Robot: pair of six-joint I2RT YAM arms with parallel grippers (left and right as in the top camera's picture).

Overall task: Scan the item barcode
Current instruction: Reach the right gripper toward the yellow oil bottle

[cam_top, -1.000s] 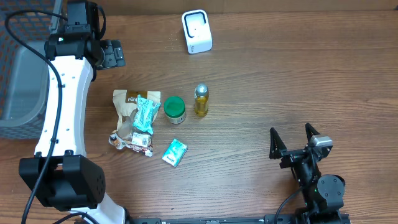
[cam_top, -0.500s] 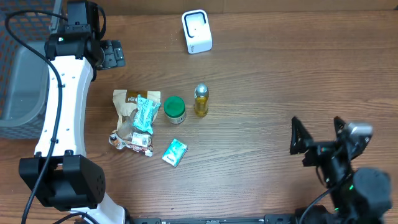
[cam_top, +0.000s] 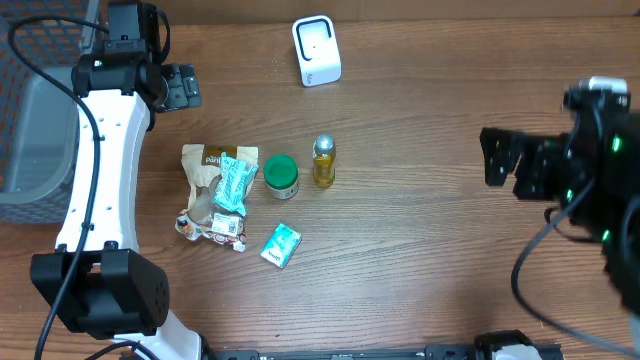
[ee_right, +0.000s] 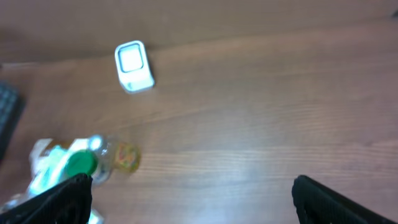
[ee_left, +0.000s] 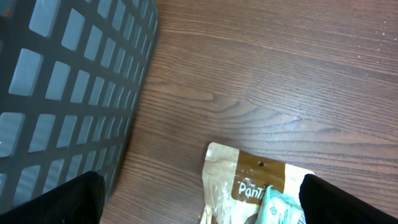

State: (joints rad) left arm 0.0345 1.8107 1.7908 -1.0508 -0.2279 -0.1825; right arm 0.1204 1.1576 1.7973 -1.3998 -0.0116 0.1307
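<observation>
Several items lie in a cluster left of centre: a brown pouch [cam_top: 203,163] [ee_left: 249,180], a teal packet [cam_top: 235,181] on top of it, a green-lidded jar [cam_top: 281,176] [ee_right: 79,163], a small yellow bottle [cam_top: 323,161] [ee_right: 121,155], a teal box [cam_top: 281,245] and a crumpled wrapper [cam_top: 208,228]. The white barcode scanner [cam_top: 316,50] [ee_right: 133,65] stands at the back centre. My left gripper [cam_top: 186,87] [ee_left: 202,205] hangs open behind the pouch, holding nothing. My right gripper [cam_top: 502,160] [ee_right: 196,202] is open and empty at the far right, well away from the items.
A grey mesh basket [cam_top: 30,130] [ee_left: 68,93] stands at the table's left edge, close beside the left gripper. Bare wooden table [cam_top: 420,230] lies between the item cluster and the right arm.
My right arm has lifted and swung from the near right edge toward the far right, jaws still open. The left arm and the items have not moved.
</observation>
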